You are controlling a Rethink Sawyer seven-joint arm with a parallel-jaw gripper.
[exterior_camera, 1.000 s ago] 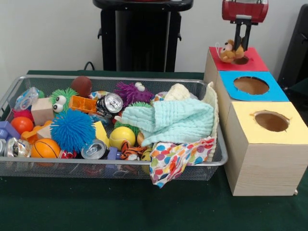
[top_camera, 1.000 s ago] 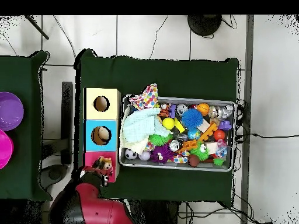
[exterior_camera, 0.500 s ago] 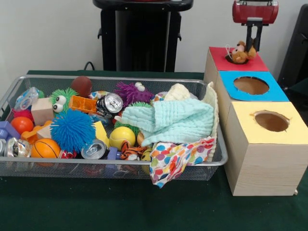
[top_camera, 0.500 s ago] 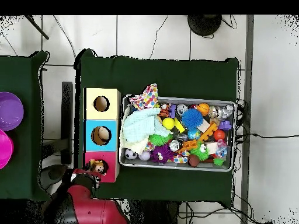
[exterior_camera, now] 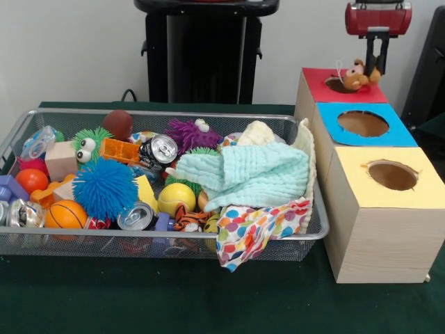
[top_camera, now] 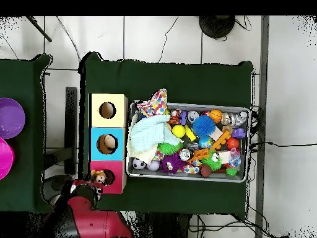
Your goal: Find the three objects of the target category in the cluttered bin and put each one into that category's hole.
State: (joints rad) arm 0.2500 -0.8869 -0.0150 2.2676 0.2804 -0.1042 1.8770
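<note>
No lettering, label, brand or number can be read on anything in either view.

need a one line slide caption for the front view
Sawyer gripper holds a small brown plush toy beside the red-surround hole, with the cluttered wire bin alongside.

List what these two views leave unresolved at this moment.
- Gripper grip on the stuffed toy: front view, fingers too small; overhead, the arm covers it.
- Red hole contents: front view, too shallow an angle.
- Bin under the mint cloth: covered in both views.
</note>
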